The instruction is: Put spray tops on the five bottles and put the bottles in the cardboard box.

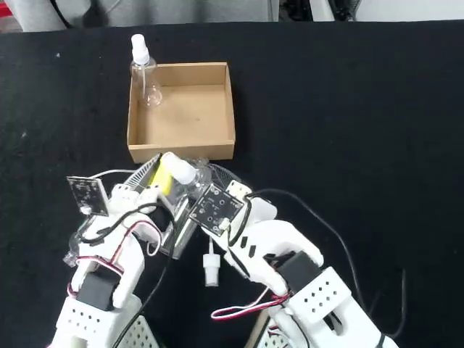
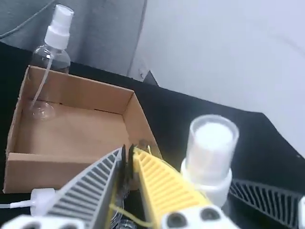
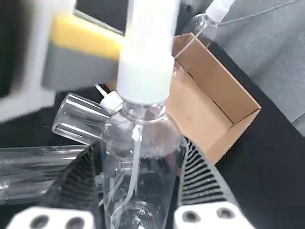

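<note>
High view: right gripper clamps a bottle with spray top on; left gripper, pinched shut, sits at its nine o'clock.

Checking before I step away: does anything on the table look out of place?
A loose spray top lies on the table between the arms, on no bottle. A clear bottle lies on its side beside the held bottle in the right pincer.

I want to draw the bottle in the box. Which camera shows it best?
The left wrist view: the bottle stands side-on, whole. The high view sees it from above; the right wrist view catches its neck.
</note>
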`<action>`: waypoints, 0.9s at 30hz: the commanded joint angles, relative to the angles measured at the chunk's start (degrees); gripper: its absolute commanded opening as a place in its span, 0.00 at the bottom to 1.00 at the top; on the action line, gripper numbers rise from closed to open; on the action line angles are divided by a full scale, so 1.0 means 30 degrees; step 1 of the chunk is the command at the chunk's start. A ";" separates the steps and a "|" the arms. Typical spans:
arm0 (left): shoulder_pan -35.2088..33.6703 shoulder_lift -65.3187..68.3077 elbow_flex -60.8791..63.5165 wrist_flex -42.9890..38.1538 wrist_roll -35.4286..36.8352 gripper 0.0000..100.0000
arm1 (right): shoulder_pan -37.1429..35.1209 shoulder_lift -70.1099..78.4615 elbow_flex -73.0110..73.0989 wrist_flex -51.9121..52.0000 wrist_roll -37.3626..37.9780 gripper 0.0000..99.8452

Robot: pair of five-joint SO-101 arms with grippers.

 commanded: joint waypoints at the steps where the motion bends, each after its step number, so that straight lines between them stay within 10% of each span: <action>1: 0.0425 -0.0264 -0.0190 -0.0498 -0.0586 0.03 | -0.0557 0.0073 -0.1363 -0.0498 0.0234 0.03; 27: 0.3267 -0.0293 -0.1304 0.2081 -0.4132 0.03 | -0.0733 0.0308 -0.2418 0.2081 0.1582 0.03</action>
